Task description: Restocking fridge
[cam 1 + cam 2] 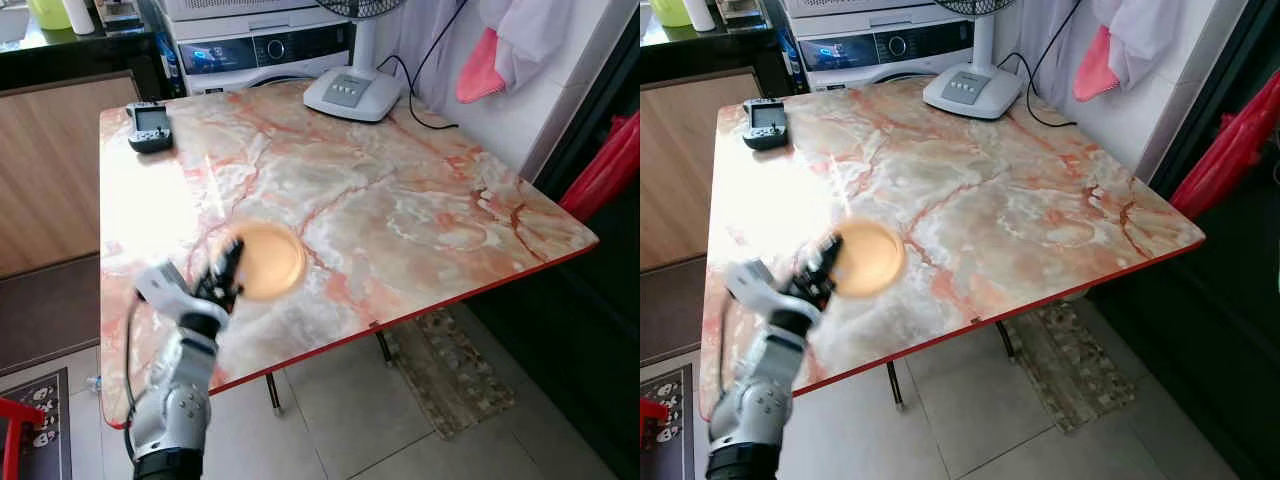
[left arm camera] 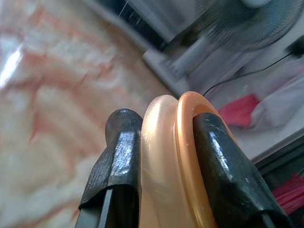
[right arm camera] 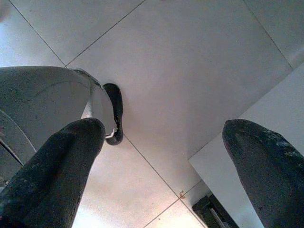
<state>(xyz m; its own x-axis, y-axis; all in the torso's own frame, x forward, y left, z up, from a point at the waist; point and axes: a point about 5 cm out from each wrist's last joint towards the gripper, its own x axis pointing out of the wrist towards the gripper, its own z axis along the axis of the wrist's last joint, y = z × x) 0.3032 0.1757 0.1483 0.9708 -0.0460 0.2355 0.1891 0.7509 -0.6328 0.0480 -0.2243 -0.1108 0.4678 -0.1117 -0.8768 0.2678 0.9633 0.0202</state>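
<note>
Left gripper (image 1: 224, 272) — orange plate (image 1: 268, 260) pinched

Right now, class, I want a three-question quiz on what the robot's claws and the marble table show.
1. True or false: the left claw is shut on the orange plate.
2. What stands at the marble table's far edge?
A. kettle
B. white fan base
C. basket
3. Fill in: the right claw, fingers apart, hangs over the tiled ____.

Key: 1 true; 2 B; 3 floor.
</note>
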